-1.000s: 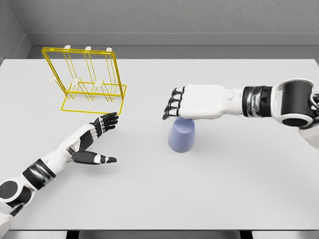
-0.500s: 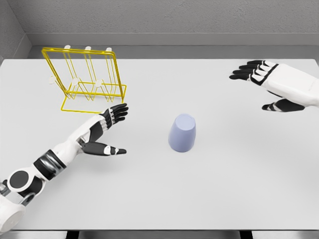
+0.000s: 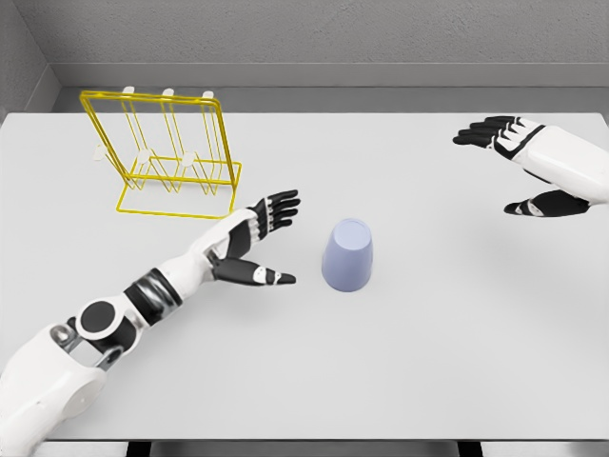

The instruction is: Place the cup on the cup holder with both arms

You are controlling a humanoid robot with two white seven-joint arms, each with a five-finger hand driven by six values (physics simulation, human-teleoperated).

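The white bench (image 3: 304, 371) carries everything here. On it, beyond and to the left of the left hand's fingers, stands the yellow wire holder (image 3: 164, 152), upright and bare. The lilac cup (image 3: 347, 253) sits mouth down on the bench, just right of the left fingers and apart from them, well clear of the right hand. The left hand (image 3: 249, 240) reaches in low toward the cup, its fingers (image 3: 278, 206) spread apart, thumb pointing at the cup, holding nothing. The right hand (image 3: 538, 162) hangs at the right edge, fingers likewise spread and empty.
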